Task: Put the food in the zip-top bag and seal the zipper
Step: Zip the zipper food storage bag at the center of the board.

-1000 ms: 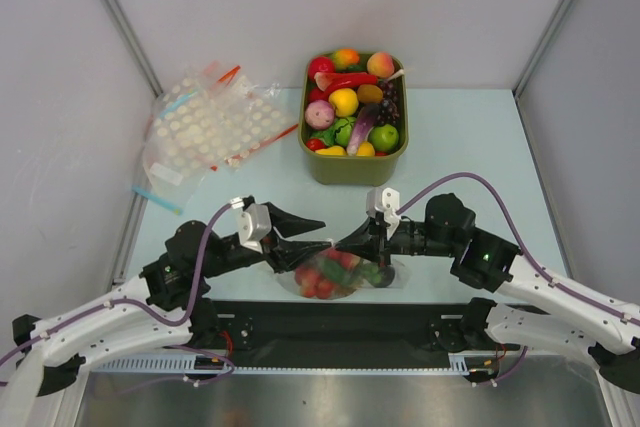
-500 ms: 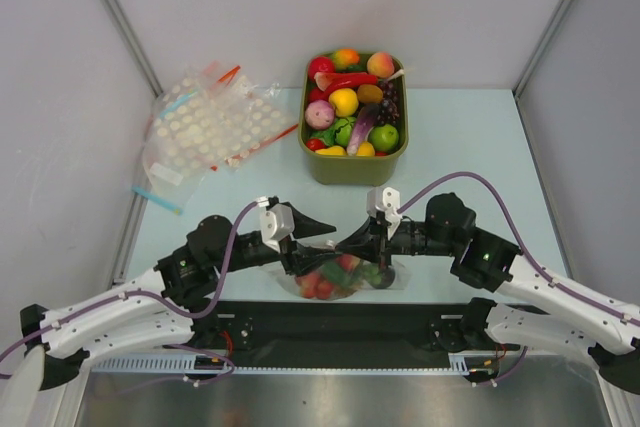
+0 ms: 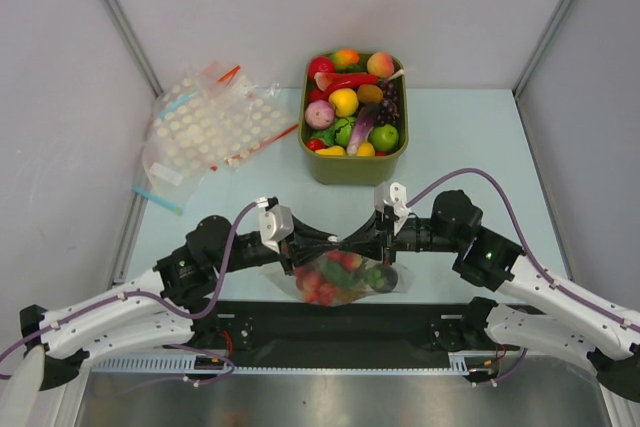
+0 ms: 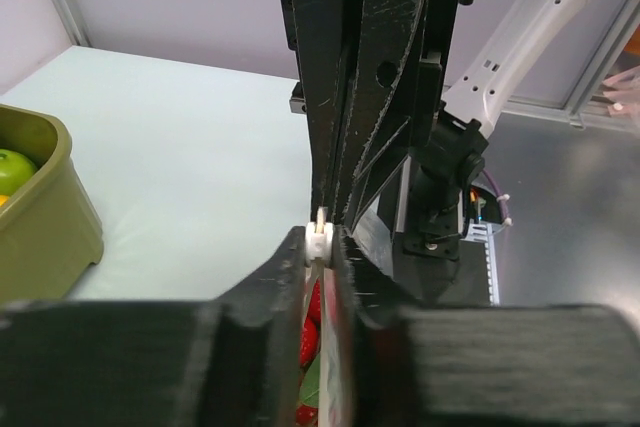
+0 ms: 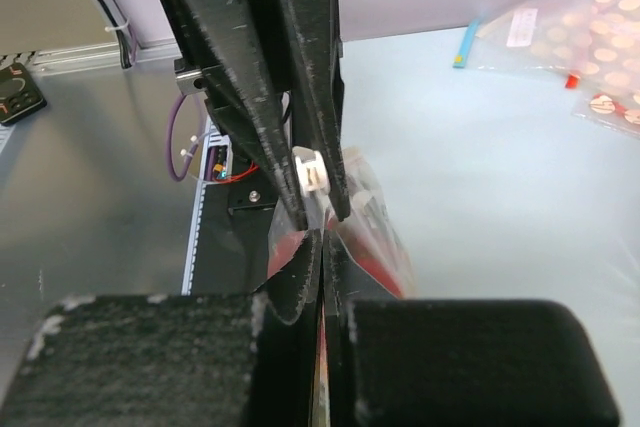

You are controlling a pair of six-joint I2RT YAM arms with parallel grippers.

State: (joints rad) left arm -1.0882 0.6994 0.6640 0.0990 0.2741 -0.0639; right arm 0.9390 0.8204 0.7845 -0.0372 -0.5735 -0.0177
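Observation:
The clear zip-top bag point(image 3: 385, 285) hangs near the table's front edge, held by its mouth between both grippers. Inside is the food point(image 3: 328, 283): red berries, green pieces and a dark round piece. My left gripper point(image 3: 322, 243) is shut on the white slider of the zipper point(image 4: 318, 237). My right gripper point(image 3: 349, 243) is shut on the bag's mouth strip right beside it, tip to tip with the left. In the right wrist view my right gripper point(image 5: 322, 237) pinches the bag's edge, and the slider point(image 5: 308, 172) sits between the left fingers point(image 5: 250, 97). Red food point(image 4: 313, 315) shows below the left jaws.
An olive bin point(image 3: 352, 172) full of toy fruits and vegetables stands at the back centre, and its wall shows in the left wrist view point(image 4: 40, 207). A heap of white-dotted clear bags point(image 3: 210, 127) lies at the back left. A black rail point(image 3: 330, 322) runs along the near edge.
My left gripper has moved right along the bag's mouth until it meets the right gripper, and has shut on the slider. The bag is still at about the same height.

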